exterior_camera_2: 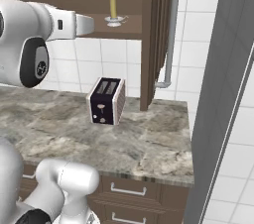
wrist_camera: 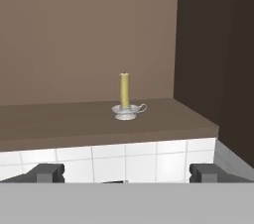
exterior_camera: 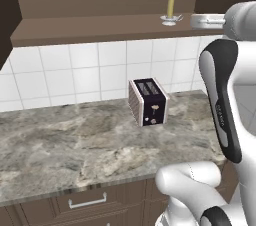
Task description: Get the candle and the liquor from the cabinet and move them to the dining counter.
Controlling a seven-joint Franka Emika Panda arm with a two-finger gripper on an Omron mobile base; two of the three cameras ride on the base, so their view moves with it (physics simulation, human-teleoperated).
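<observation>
Pale yellow wax is what you look for first: the candle (wrist_camera: 124, 90) is a slim straight stick standing upright in a shallow white saucer holder with a small loop handle, on the brown inner shelf (wrist_camera: 74, 119) of the cabinet (wrist_camera: 208, 44). You find it near the shelf's right end, close to the front edge, with bare shelf all round it and nothing touching it. From the left base view the same candle (exterior_camera: 171, 5) sits at the right of the shelf; from the right base view you see it (exterior_camera_2: 113, 6) just left of the open dark panelled door (exterior_camera_2: 151, 34), whose long silver bar handle (exterior_camera_2: 171, 29) runs vertically.

Your gripper (wrist_camera: 126, 173) is released, its two dark finger tips spread wide and holding nothing, level with the white tiles below the shelf edge and well short of the candle. You can see the white hand reaching toward the shelf from the candle's side in both base views.

Below, a boxy toaster (exterior_camera: 148, 101) with ribbed sides and a dark slotted top stands on the veined grey-brown marble desk (exterior_camera: 60, 145), against glossy white square wall tiles (exterior_camera: 75, 70). Brown drawer fronts (exterior_camera: 87, 202) with short silver handles run beneath it.
</observation>
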